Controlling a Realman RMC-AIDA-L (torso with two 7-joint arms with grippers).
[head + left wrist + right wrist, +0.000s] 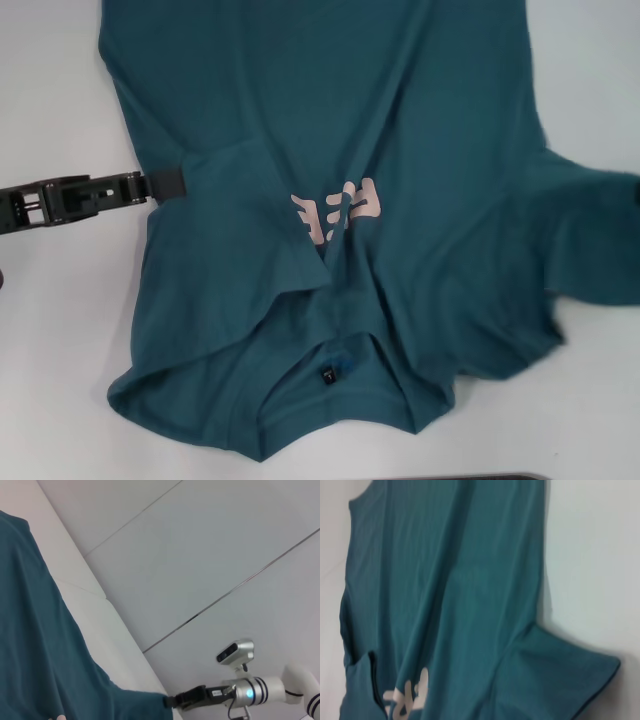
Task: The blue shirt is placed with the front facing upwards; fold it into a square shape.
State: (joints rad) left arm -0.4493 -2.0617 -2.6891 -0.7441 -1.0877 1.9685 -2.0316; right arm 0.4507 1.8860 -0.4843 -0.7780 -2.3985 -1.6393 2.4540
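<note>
- Left pincer [168, 184]: your black fingers come in from the left side and are pressed together on the folded-in left sleeve edge of the blue shirt [400, 130].
- Right pincer [172, 701]: seen from the left wrist camera at the shirt's far sleeve tip, seemingly gripping it; you cannot tell the finger state for certain.
- Nearest you, the collar with its black neck tag [328, 375] lies at the front of the white worktop [60, 340]; the pink lettering [338, 210] sits mid-chest, partly creased.
- Farther off, the body and hem run away from you, wrinkled.
- Handling judgement: light, soft, limp cloth; it will drag and bunch. Take hold at seams or sleeve hems, both layers together.
</note>
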